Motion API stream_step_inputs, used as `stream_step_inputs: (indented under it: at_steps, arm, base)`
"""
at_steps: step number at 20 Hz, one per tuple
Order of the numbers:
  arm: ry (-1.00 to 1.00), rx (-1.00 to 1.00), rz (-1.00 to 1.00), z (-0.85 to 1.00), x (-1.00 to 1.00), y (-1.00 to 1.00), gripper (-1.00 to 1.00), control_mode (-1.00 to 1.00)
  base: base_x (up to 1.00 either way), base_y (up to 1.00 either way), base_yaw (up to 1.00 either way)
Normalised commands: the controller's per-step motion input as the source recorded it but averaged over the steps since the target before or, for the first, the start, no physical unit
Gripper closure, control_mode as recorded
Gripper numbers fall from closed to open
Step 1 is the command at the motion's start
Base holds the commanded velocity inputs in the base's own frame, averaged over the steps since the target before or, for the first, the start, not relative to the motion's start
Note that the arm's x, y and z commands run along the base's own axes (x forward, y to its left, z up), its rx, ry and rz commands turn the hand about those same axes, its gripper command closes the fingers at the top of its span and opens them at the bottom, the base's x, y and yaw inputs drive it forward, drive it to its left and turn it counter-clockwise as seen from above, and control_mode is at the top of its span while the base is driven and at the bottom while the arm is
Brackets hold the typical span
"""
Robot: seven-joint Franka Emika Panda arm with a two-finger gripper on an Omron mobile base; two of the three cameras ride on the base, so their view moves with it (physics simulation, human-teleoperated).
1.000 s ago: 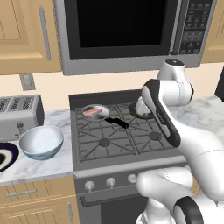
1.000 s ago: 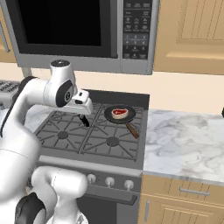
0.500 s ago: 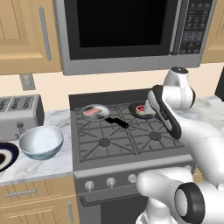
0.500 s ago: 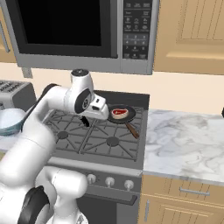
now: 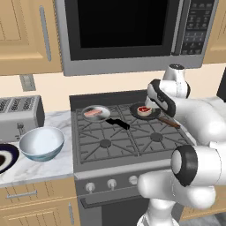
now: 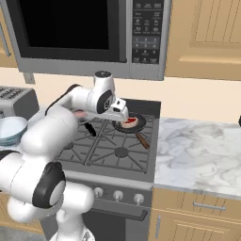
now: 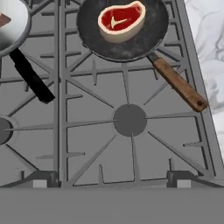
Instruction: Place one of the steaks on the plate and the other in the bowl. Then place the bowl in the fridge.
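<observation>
I have the gripper (image 6: pixel 123 114) open and empty above the stove (image 5: pixel 128 141), near its front right burner. The dark red steak (image 7: pixel 121 19) with the whitish fat rim lies in the dark pan (image 7: pixel 122 30) on the back right burner, wooden handle (image 7: pixel 180 85) pointing toward the marble surface (image 6: pixel 197 150). The pale pink steak (image 5: pixel 92 113) lies in the silver pan (image 5: pixel 96 114) on the back left burner. On the surface left of the stove I see the bowl (image 5: pixel 42 143), with the plate (image 5: pixel 6 156) at its left and a toaster (image 5: pixel 20 117) behind.
</observation>
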Motion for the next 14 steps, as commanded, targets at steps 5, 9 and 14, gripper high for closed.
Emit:
stream_step_inputs:
  at_steps: [5, 9, 14]
  arm:
    - [-0.05, 0.0, -0.01, -0.4, 0.13, -0.08, -1.0, -1.0]
    - [-0.02, 0.0, -0.02, -0.31, 0.23, -0.11, -1.0, -1.0]
    - [-0.01, 0.0, -0.03, -0.26, 0.28, -0.13, -1.0, -1.0]
  base:
    - [0.0, 0.0, 0.0]
    - [0.0, 0.0, 0.0]
    - [0.0, 0.0, 0.0]
